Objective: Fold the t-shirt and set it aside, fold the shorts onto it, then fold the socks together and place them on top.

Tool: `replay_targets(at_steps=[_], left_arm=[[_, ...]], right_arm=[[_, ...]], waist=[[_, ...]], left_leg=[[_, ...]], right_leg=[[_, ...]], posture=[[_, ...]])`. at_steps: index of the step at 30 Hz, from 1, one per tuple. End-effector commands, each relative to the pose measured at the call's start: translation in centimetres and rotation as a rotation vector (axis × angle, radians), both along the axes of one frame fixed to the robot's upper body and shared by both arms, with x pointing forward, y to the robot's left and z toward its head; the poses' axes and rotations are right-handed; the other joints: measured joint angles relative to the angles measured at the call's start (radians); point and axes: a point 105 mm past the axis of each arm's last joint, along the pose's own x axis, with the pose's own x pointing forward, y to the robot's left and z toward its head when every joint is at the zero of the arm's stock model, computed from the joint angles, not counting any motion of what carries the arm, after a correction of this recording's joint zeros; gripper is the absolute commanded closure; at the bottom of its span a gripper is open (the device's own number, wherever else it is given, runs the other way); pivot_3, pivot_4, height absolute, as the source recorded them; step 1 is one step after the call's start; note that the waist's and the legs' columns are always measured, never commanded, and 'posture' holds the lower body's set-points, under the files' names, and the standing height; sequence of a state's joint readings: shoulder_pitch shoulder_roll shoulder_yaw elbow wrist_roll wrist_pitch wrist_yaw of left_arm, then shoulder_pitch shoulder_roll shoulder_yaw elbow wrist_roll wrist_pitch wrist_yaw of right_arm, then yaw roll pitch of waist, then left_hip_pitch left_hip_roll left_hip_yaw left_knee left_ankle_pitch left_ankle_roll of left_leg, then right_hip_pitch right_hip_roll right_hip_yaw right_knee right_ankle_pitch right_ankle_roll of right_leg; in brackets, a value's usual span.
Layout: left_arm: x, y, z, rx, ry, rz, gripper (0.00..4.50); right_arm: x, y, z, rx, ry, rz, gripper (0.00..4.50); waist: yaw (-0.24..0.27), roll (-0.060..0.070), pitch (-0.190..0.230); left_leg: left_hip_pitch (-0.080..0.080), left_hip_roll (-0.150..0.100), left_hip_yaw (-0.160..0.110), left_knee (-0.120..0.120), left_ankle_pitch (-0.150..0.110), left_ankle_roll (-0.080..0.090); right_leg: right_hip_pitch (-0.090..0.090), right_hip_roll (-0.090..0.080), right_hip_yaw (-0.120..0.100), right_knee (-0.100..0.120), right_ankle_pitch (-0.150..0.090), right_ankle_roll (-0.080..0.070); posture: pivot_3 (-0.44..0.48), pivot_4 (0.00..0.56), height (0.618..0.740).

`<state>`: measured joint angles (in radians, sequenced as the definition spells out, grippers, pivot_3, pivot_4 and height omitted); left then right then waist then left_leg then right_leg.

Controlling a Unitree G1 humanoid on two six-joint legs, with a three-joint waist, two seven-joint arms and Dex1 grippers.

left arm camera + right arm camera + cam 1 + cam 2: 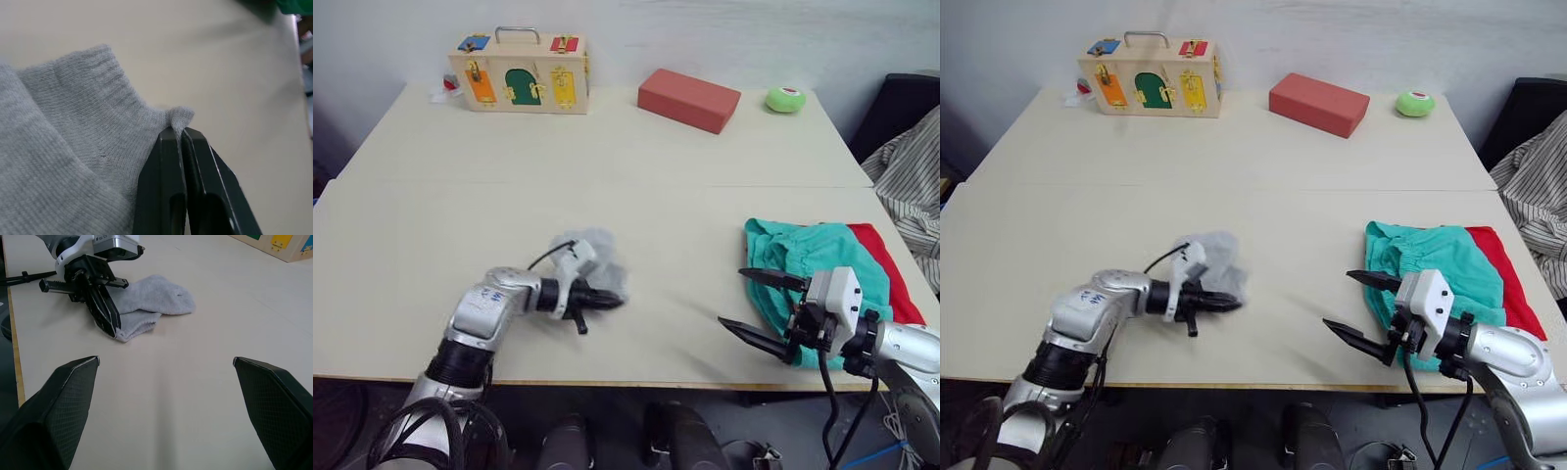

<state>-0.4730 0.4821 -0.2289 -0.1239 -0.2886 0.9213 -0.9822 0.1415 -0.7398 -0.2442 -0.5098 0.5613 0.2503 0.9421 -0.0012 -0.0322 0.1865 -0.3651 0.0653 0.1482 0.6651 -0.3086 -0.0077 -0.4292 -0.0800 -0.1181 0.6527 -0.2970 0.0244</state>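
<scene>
The light grey socks (597, 257) lie in a small heap on the table's near middle. My left gripper (615, 301) is shut on an edge of the socks (88, 142), pinching a fold of the knit between its fingertips. At the right, the teal-green shorts (813, 262) lie folded on the red t-shirt (889, 269), whose edge shows beyond them. My right gripper (746, 303) stands open just left of the shorts, low over the table, holding nothing; it faces the socks (146, 303) and the left gripper (110, 325).
A wooden latch box (521, 74), a salmon-red block (689, 99) and a green round object (785, 99) stand along the table's (636, 196) far edge. Striped fabric (911, 181) hangs beyond the table's right side.
</scene>
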Motion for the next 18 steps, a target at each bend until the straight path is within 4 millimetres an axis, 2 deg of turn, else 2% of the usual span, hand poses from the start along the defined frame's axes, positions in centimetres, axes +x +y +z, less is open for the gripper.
replay_targets(at_steps=[1, 4, 10, 12, 13, 15, 18], left_arm=[[-1.4, -1.6, -0.3, -0.039, 0.019, -0.067, 4.46], [-1.8, -2.0, 0.7, -0.093, -0.008, -0.120, 3.87], [-2.4, -1.2, 4.9, -0.262, -0.134, -0.222, 2.00], [-3.1, 0.2, 7.1, -0.357, -0.083, -0.264, 2.00], [-2.7, 0.9, 8.0, -0.375, -0.094, -0.249, 2.00], [-0.7, 3.1, 8.7, -0.328, -0.161, -0.177, 2.00], [3.3, 6.6, 8.3, -0.159, -0.323, -0.072, 2.00]], right_arm=[[-0.7, 0.3, 0.6, 0.003, -0.034, -0.003, 0.00], [-1.2, 0.7, 0.1, 0.007, -0.004, 0.001, 0.00], [-1.9, 2.0, -0.2, 0.041, 0.046, 0.045, 0.00], [-2.0, 2.7, -0.6, 0.042, 0.080, 0.062, 0.00], [-2.0, 3.2, -0.8, 0.034, 0.088, 0.076, 0.00], [-1.7, 4.4, -1.5, 0.017, 0.090, 0.098, 0.00], [-1.0, 6.6, -3.2, -0.010, 0.078, 0.120, 0.00]], waist=[[0.002, 0.000, 0.000], [0.005, 0.000, 0.000], [0.002, 0.000, 0.000], [-0.002, 0.000, 0.000], [-0.002, 0.001, 0.000], [-0.001, 0.001, 0.000], [0.001, 0.001, 0.000]], left_leg=[[0.000, 0.000, 0.000, 0.000, 0.000, 0.000], [-0.001, 0.000, 0.000, 0.000, 0.000, 0.000], [-0.002, 0.000, -0.001, 0.000, 0.000, 0.000], [-0.002, 0.001, -0.001, 0.000, 0.000, 0.000], [-0.002, 0.001, -0.001, 0.000, 0.000, 0.000], [-0.001, 0.001, -0.001, 0.000, 0.000, 0.000], [-0.002, 0.001, -0.002, 0.000, -0.001, 0.002]], right_leg=[[0.000, 0.000, 0.000, 0.000, 0.000, 0.000], [0.000, 0.000, 0.000, -0.001, 0.000, 0.000], [0.000, 0.000, 0.000, -0.001, 0.000, 0.000], [-0.001, 0.000, -0.001, -0.001, 0.000, 0.000], [-0.001, 0.001, -0.001, -0.001, 0.000, -0.001], [-0.001, 0.001, -0.001, -0.001, 0.000, -0.001], [-0.001, 0.001, -0.002, -0.001, 0.000, -0.001]], posture=[[0.000, 0.150, 0.740], [0.000, 0.150, 0.740], [0.000, 0.150, 0.740], [0.000, 0.150, 0.740], [0.000, 0.150, 0.740], [0.000, 0.150, 0.740], [0.000, 0.150, 0.740]])
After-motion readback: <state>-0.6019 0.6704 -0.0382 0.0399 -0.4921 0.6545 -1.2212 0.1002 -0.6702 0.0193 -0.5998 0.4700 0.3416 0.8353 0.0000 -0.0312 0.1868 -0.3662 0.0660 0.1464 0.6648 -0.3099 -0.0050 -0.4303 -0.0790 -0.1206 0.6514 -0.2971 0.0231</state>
